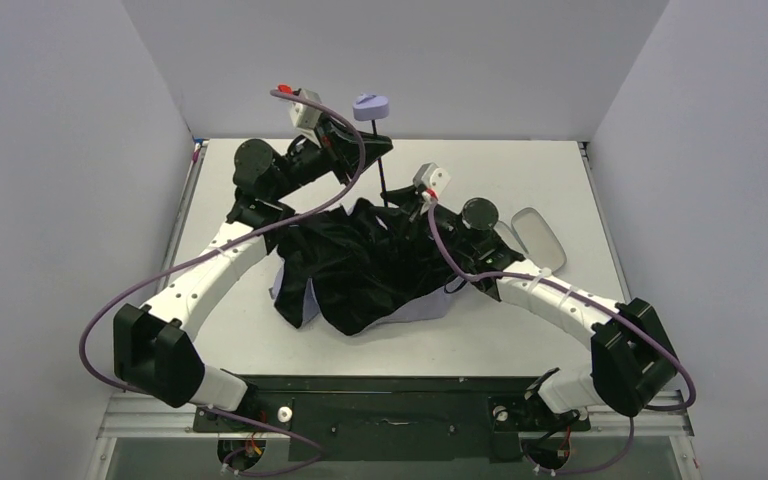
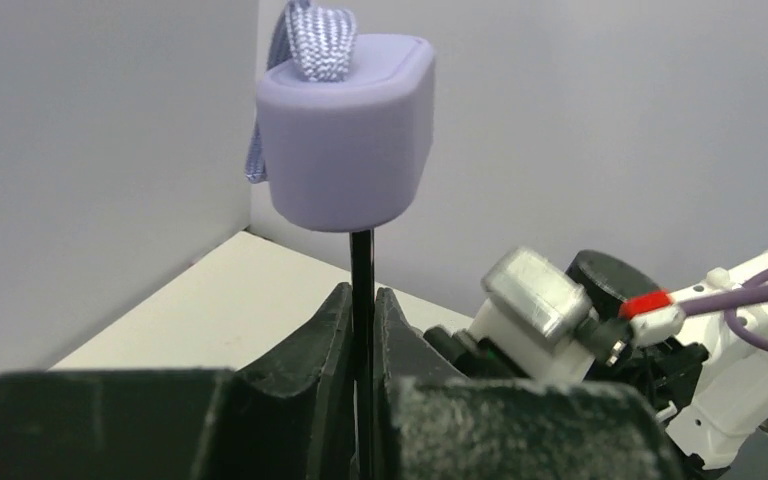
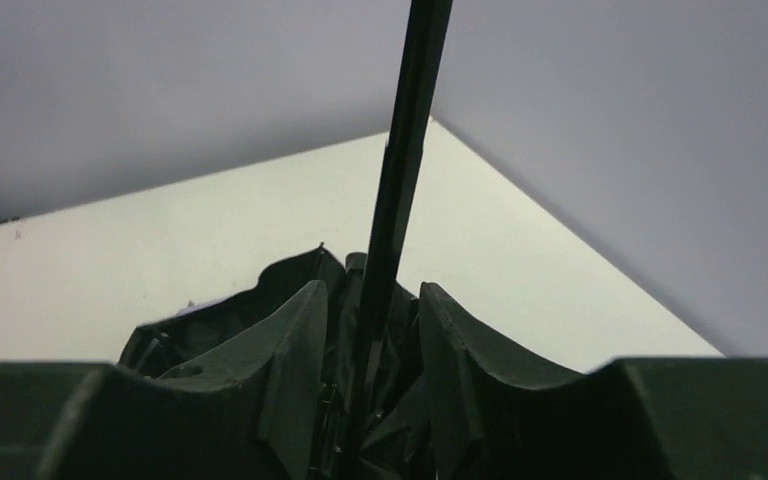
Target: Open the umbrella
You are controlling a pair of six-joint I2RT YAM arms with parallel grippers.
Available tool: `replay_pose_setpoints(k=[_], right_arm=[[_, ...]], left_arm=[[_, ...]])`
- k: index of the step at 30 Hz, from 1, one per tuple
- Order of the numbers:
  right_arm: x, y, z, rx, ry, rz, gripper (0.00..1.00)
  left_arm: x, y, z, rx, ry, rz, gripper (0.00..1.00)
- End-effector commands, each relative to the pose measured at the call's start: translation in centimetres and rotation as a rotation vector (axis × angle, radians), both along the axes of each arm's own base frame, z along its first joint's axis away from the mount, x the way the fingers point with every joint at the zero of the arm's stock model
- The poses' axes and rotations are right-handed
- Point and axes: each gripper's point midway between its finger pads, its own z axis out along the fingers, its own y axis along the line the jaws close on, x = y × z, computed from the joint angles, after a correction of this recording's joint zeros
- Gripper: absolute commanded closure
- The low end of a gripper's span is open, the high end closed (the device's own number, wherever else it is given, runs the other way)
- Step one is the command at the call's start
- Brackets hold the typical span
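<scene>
The umbrella lies crumpled mid-table, its canopy (image 1: 360,265) black side up with lilac fabric showing at the edges. Its thin black shaft (image 1: 384,180) rises to the lilac handle (image 1: 371,106), which carries a wrist loop (image 2: 310,40). My left gripper (image 2: 362,300) is shut on the shaft (image 2: 362,262) just below the handle (image 2: 345,140). My right gripper (image 3: 370,300) is lower, at the canopy's top (image 3: 210,325). Its jaws straddle the shaft (image 3: 400,180) with a gap on each side, so it is open. In the top view the right gripper (image 1: 405,208) sits over the black fabric.
An open grey oval case (image 1: 538,237) lies on the white table (image 1: 520,170) just right of the right arm. Grey walls close in the left, back and right sides. The right arm's wrist camera (image 2: 540,300) shows just right of the left gripper.
</scene>
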Motion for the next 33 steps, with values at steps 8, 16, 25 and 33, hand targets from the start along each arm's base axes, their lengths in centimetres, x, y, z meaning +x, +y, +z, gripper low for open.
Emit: replay_pose_setpoints(k=[8, 16, 25, 33], right_arm=[[-1.7, -2.2, -14.4, -0.431, 0.185, 0.088, 0.57], [-1.9, -4.8, -20.0, -0.672, 0.218, 0.096, 0.56], [0.2, -5.5, -15.9, -0.531, 0.259, 0.046, 0.21], [0.8, -4.5, -1.5, -0.041, 0.338, -0.005, 0.17]], left_arm=[[-0.5, 2.2, 6.6, -0.069, -0.153, 0.072, 1.0], [-0.2, 4.9, 10.9, -0.117, -0.232, 0.132, 1.0], [-1.2, 5.0, 11.1, -0.073, -0.293, 0.1, 1.0], [-1.8, 4.2, 9.1, -0.038, -0.284, 0.075, 1.0]])
